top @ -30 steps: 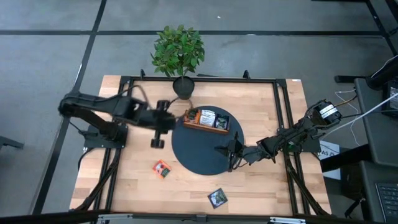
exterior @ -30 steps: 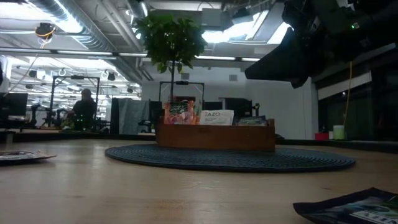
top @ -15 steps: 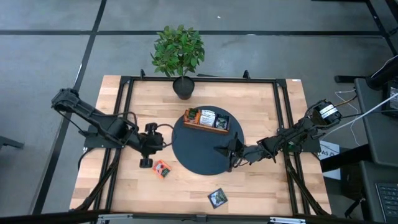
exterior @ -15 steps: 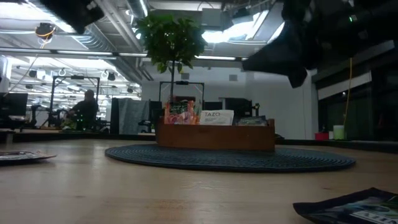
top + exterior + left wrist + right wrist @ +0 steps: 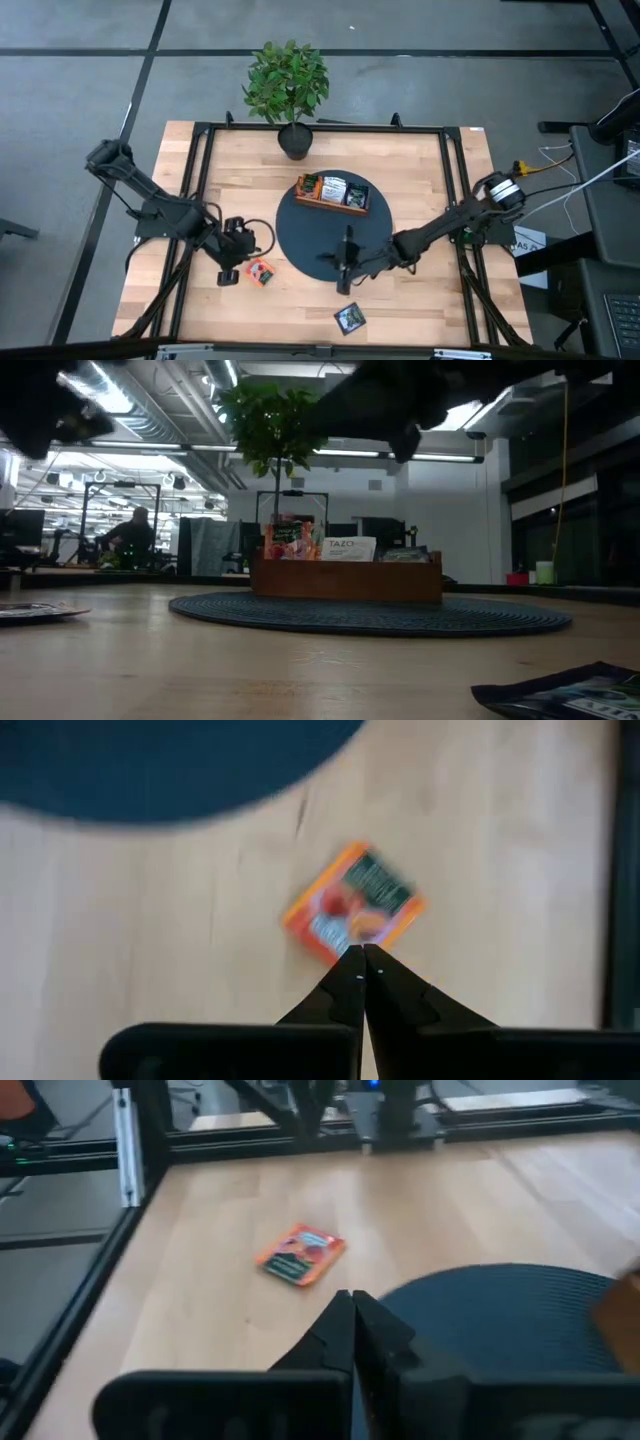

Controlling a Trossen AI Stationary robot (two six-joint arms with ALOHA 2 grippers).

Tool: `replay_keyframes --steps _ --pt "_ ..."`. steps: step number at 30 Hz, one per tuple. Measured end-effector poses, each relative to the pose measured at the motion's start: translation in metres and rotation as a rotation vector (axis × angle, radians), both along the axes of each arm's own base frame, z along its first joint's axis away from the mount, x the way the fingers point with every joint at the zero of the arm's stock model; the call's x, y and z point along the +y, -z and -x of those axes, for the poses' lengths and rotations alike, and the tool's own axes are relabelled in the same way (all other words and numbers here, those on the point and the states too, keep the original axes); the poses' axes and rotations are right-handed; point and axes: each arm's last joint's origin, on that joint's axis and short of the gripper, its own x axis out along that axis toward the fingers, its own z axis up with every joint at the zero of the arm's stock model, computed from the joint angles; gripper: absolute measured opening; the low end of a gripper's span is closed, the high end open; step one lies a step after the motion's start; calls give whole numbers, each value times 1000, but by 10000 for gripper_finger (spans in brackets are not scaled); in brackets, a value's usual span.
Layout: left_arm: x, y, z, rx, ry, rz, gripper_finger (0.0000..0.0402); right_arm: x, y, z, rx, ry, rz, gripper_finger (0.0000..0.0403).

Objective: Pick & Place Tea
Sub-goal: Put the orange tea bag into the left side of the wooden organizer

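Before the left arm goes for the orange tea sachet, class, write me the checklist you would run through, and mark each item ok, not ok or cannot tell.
1. Orange sachet lies flat on bare wood, clear of the round mat: ok.
2. Left gripper is lined up with the sachet's near edge: ok.
3. Left gripper is open enough to take the sachet: not ok, its fingers are shut.
4. Right gripper keeps out of the way: ok, it is shut and over the mat's front edge.
5. Wooden tray has room for another sachet: cannot tell.
6. Dark sachet by the front edge is out of the left arm's path: ok.
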Motion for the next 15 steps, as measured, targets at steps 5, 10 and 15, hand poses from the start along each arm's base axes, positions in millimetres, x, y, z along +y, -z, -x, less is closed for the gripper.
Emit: replay_keyframes --steps 5,10,15 --pt "-4 37 6 125 -49 -26 2 8 10 -15 18 -20 -5 8" --pt "-9 56 0 149 -15 -54 2 11 16 -22 27 -19 -2 19" --pt "-13 64 -9 128 15 -81 2 12 19 -23 32 -11 -40 20"
